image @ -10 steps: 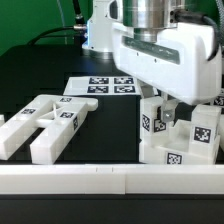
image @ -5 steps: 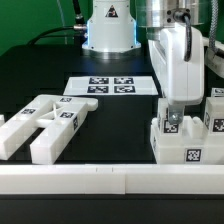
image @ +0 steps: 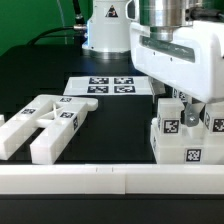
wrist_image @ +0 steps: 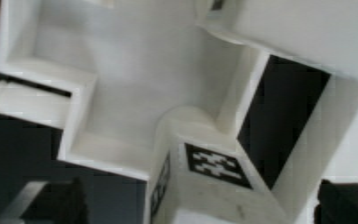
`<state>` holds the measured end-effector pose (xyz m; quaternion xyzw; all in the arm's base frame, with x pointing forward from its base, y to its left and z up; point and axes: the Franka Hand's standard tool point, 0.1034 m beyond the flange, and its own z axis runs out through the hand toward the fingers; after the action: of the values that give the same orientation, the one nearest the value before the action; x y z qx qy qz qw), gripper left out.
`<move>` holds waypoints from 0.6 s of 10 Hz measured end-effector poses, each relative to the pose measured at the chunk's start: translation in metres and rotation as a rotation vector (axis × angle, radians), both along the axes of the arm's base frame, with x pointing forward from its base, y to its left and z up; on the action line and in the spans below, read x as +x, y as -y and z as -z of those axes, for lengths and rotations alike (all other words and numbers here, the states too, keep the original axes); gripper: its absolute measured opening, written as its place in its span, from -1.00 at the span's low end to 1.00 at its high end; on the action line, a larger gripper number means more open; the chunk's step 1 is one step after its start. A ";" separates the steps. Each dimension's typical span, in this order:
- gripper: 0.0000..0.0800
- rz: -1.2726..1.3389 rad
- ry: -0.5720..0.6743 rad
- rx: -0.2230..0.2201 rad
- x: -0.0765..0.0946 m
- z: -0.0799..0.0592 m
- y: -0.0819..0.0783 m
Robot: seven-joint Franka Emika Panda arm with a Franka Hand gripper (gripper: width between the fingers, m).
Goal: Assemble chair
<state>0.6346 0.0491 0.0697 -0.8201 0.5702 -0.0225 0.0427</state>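
The chair's blocky white assembly (image: 188, 140), with tag stickers on its faces, stands at the exterior view's right near the front rail. My gripper (image: 179, 108) is straight above it, its jaws down around an upright white tagged piece (image: 170, 122) of that assembly. In the wrist view this tagged piece (wrist_image: 208, 160) runs down between the jaws of my gripper (wrist_image: 202, 214), and the wider white chair body (wrist_image: 123, 80) lies behind it. The gripper is wide open. Loose slotted white chair pieces (image: 50, 120) lie flat at the left.
The marker board (image: 112, 86) lies flat behind the middle of the black table. A white rail (image: 100, 180) runs along the front edge. The arm's white base (image: 108, 25) stands at the back.
My gripper has turned about its vertical axis over the right assembly: broad face a second ago, edge-on half a second ago, broad face again now. The loose pieces at the left have not moved.
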 end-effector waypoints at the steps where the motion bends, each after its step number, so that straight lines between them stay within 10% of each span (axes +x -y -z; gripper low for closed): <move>1: 0.62 -0.074 0.003 -0.007 0.000 0.000 0.000; 6: 0.62 -0.596 0.021 -0.077 0.003 -0.002 0.002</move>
<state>0.6375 0.0472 0.0721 -0.9521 0.3025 -0.0389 0.0222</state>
